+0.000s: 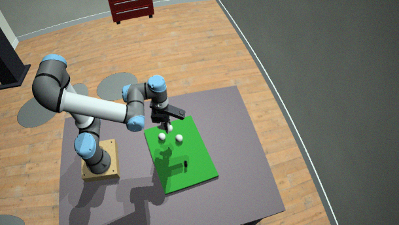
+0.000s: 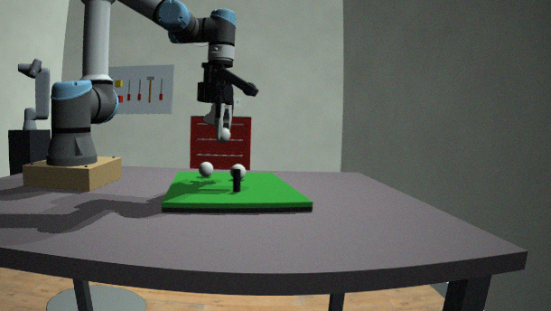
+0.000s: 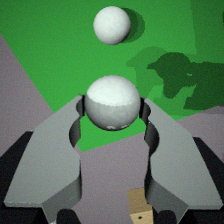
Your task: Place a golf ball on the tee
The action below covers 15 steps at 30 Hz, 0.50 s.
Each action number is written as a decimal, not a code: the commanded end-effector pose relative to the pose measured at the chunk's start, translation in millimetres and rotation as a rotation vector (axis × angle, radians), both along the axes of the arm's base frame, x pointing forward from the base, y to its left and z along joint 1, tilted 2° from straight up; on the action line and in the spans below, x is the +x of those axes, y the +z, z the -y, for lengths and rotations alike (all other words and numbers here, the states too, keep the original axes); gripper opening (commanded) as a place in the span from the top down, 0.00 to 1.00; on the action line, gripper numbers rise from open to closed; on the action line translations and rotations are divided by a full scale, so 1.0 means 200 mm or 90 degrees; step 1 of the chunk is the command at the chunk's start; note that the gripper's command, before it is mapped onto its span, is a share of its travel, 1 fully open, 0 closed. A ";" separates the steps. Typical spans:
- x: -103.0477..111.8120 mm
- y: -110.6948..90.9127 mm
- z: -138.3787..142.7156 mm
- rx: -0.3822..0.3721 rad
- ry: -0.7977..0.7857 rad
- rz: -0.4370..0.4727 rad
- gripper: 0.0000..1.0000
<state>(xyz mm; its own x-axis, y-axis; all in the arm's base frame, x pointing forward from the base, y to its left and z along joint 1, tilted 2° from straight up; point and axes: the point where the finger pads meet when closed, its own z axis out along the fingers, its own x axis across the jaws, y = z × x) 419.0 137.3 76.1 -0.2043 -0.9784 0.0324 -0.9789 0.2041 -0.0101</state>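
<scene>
My gripper (image 3: 112, 97) is shut on a white golf ball (image 3: 112, 102) and holds it well above the green mat (image 1: 179, 154); the held ball also shows in the exterior view (image 2: 224, 134) and in the top view (image 1: 169, 128). Two other white golf balls lie on the mat's far end (image 1: 161, 136) (image 1: 178, 138); in the exterior view they sit at the mat's back (image 2: 206, 169) (image 2: 238, 171). One of them shows ahead of the fingers in the wrist view (image 3: 112, 25). The black rubber tee (image 2: 237, 184) (image 1: 185, 164) stands upright near the mat's middle, with nothing on it.
The mat lies on a grey table (image 2: 316, 217). The arm's wooden base block (image 1: 99, 160) stands at the table's left. A red cabinet (image 2: 219, 142) stands behind the table. A tool board (image 2: 142, 89) hangs on the back wall.
</scene>
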 end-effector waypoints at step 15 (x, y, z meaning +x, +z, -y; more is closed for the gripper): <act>0.34 0.27 0.79 0.000 0.000 0.000 1.00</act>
<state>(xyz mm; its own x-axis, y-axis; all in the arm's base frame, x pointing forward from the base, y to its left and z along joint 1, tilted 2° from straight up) 467.6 31.5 113.8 -0.2105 -0.9768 0.0399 -0.9776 0.2100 -0.0167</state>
